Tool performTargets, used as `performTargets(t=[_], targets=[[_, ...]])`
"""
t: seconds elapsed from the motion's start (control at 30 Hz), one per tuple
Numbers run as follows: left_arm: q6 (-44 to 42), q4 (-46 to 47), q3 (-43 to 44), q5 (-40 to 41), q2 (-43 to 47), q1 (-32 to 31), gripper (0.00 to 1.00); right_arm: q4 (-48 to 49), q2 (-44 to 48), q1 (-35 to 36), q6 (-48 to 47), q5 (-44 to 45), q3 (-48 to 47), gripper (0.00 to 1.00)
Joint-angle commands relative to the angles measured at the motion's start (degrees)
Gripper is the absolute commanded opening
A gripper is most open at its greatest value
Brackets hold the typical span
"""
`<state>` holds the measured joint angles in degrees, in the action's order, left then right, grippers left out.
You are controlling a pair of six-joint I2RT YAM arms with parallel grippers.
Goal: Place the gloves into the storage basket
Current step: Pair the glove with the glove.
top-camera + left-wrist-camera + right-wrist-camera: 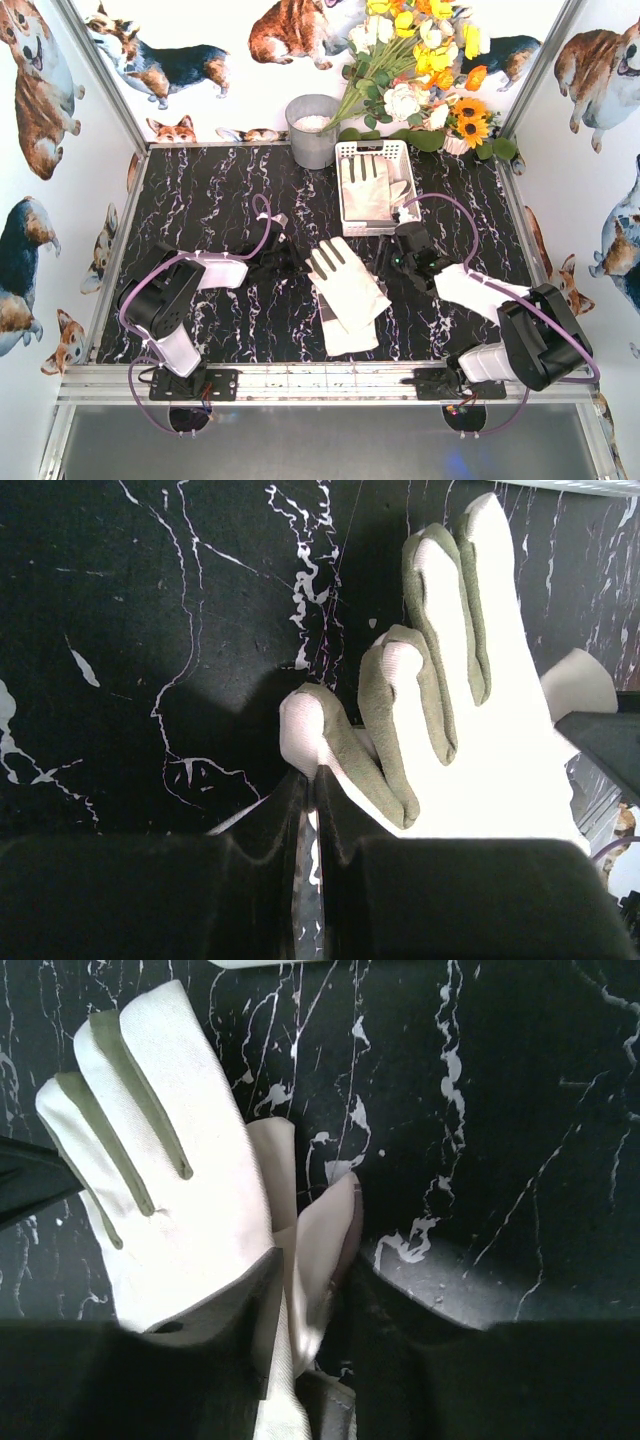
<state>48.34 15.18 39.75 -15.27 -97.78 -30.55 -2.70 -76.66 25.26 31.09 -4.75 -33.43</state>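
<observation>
On the black marbled tabletop, just short of the white slotted plastic storage basket, a cream-white fabric work glove with dark grey finger panels lies across a second glove. Its long axis is slanted, with the fingers toward the basket's left corner and the cuff away. Both arms flank it. The right gripper is nearer the cuff side, its jaws straddling a fold of glove fabric, and I cannot tell whether they pinch it yet. The left gripper has its jaws clenched on the fabric of the little fingertip.
</observation>
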Motion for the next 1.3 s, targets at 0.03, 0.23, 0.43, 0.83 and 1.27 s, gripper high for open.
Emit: performTargets(t=[0.03, 0.23, 0.43, 0.83, 1.27], targets=[[-2.4, -3.4, 1.4, 0.4, 0.9, -0.2, 0.0, 6.8, 1.6, -0.8, -1.4, 0.7, -0.2, 0.11], [-3.8, -7.0, 2.7, 2.2, 5.0, -0.2, 0.0, 3.2, 7.3, -0.8, -3.0, 0.1, 0.7, 0.0], [-6.9, -14.5, 6.4, 3.5, 10.4, -0.2, 0.0, -13.1, 18.1, -0.7, -3.8, 0.6, -3.3, 0.0], [-10.0, -16.4, 8.0, 3.0, 11.8, -1.6, 0.0, -20.5, 27.3, 5.4, 1.5, 0.3, 2.2, 0.0], [-9.4, -14.1, 6.2, 6.2, 9.4, -6.1, 0.0, -20.9, 29.5, 7.7, 2.3, 6.7, 7.1, 0.0]])
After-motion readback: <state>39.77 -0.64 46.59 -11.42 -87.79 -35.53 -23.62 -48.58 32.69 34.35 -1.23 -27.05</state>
